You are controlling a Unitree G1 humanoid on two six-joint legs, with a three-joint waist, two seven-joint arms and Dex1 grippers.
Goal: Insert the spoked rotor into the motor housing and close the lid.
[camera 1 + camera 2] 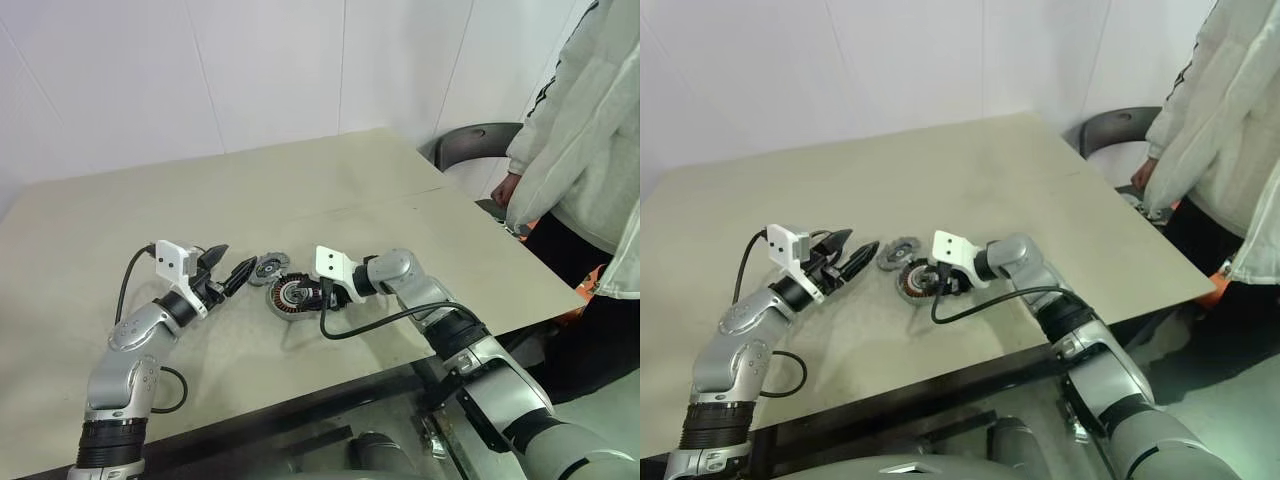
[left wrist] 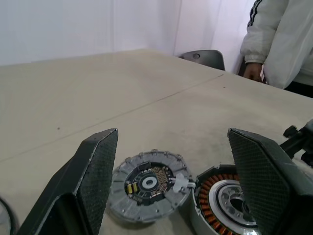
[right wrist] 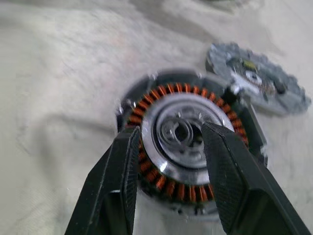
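The housing [image 1: 291, 297] sits on the table [image 1: 300, 190] with a silver disc in its windings; the lid [image 1: 268, 267] lies touching it, not yet closed. The right tool [image 3: 168, 142] straddles that centre, half spread, gripping nothing I can see. The left tool [image 1: 226, 267] hangs released beside the lid.

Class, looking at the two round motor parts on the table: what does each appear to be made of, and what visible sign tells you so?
Motor housing: likely metal; shiny silver centre, a ring of orange, copper-looking windings, probably enamelled wire. Flat disc beside it: seemingly cast or machined metal, matt grey notched rim, dark inner face with small gold-coloured parts, perhaps a circuit board. The table looks matt beige, material unclear.
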